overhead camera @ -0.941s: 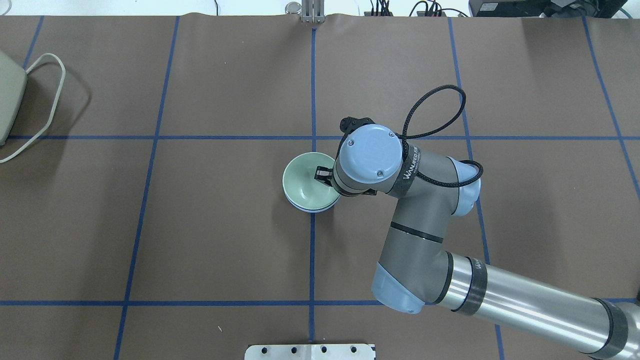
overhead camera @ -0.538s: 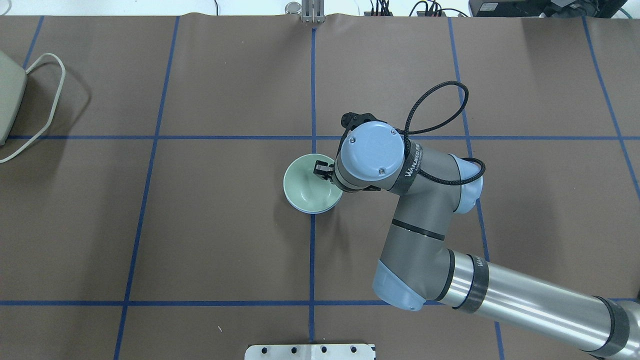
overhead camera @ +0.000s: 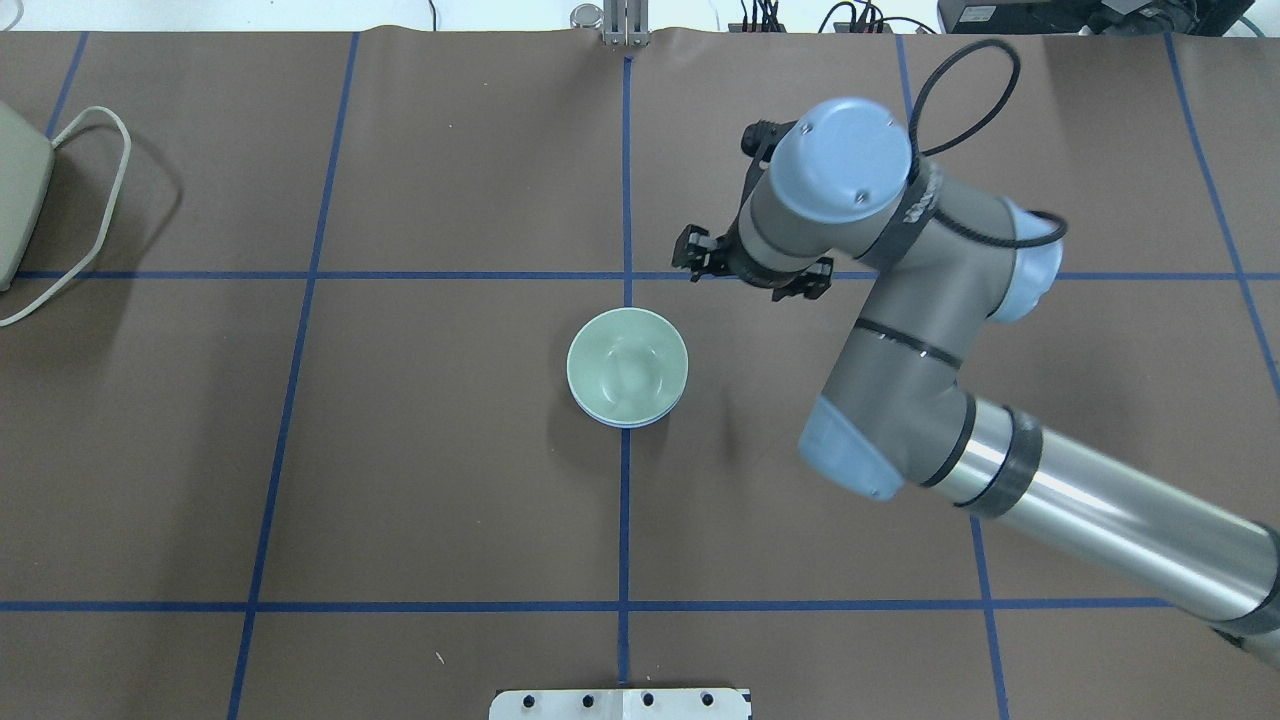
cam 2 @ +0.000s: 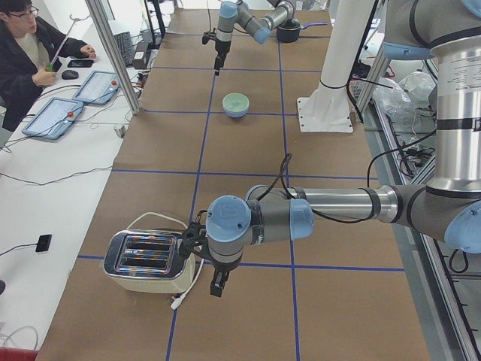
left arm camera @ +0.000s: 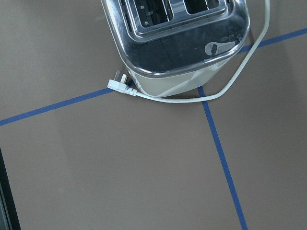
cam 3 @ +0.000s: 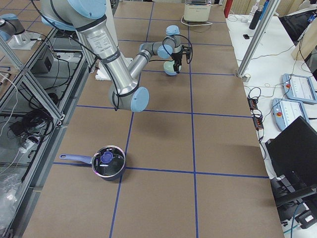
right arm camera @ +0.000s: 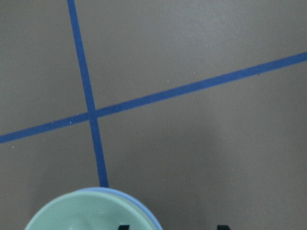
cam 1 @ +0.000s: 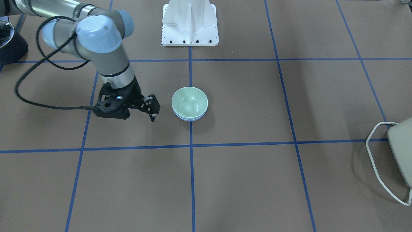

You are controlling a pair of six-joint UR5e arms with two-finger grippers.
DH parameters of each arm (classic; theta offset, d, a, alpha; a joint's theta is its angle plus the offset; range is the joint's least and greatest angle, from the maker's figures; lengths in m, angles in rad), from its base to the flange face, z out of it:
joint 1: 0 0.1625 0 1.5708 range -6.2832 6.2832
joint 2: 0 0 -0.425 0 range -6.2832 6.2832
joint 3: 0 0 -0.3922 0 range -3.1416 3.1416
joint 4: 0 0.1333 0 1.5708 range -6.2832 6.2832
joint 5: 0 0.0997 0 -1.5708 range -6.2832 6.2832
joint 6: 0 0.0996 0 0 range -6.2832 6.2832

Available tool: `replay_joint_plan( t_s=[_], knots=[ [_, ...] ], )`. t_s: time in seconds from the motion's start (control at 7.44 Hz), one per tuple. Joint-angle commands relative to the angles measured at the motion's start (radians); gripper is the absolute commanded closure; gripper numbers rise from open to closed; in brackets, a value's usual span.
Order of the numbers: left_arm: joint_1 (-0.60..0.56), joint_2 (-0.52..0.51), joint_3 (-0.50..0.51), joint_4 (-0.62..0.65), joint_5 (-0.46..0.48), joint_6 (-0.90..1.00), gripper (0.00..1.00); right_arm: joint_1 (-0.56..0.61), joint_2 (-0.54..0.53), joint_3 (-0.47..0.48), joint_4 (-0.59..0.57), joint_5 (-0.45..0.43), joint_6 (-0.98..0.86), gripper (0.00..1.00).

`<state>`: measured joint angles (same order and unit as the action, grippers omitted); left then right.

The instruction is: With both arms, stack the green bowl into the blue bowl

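The pale green bowl (overhead camera: 627,362) sits nested inside the blue bowl (overhead camera: 628,423) at the table's middle; only a thin blue rim shows beneath it. Both also show in the front view, the green bowl (cam 1: 189,101) over the blue bowl (cam 1: 190,119). My right gripper (overhead camera: 700,255) is open and empty, raised off the table and apart from the bowls, beyond and to the right of them. In the right wrist view the green bowl (right arm camera: 91,215) lies at the bottom edge. My left gripper (cam 2: 218,284) hangs by the toaster, far from the bowls; it is open.
A chrome toaster (left arm camera: 177,38) with a white cord and plug stands at the table's left end, also seen in the overhead view (overhead camera: 15,190). A dark pot (cam 3: 106,162) sits at the right end. The white pedestal (cam 1: 190,22) stands at the robot's side.
My right gripper was at the green bowl's right rim. It has since come off the rim and moved up, away and to the right. The bowls have stayed in place.
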<state>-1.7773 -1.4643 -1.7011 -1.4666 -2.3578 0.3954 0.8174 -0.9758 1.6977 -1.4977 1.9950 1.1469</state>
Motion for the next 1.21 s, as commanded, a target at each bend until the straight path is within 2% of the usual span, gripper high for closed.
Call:
replay_joint_plan(
  t_s=[0.0,0.13,0.54,0.81,1.08],
  knots=[
    [0.062,-0.002,-0.041,-0.001,0.000,-0.154,0.00,0.246,-0.114,0.000,0.001,0.181,-0.371,0.00],
    [0.094,-0.001,-0.081,-0.003,0.000,-0.229,0.00,0.322,-0.182,0.000,-0.001,0.209,-0.510,0.00],
    [0.113,-0.011,-0.101,-0.041,-0.001,-0.236,0.00,0.570,-0.453,-0.004,-0.003,0.228,-1.021,0.00],
    [0.130,-0.004,-0.100,-0.050,0.002,-0.231,0.00,0.696,-0.655,-0.004,0.013,0.231,-1.212,0.00],
    [0.131,0.001,-0.078,-0.081,0.002,-0.227,0.00,0.788,-0.766,-0.007,0.014,0.226,-1.248,0.00]
  ],
)
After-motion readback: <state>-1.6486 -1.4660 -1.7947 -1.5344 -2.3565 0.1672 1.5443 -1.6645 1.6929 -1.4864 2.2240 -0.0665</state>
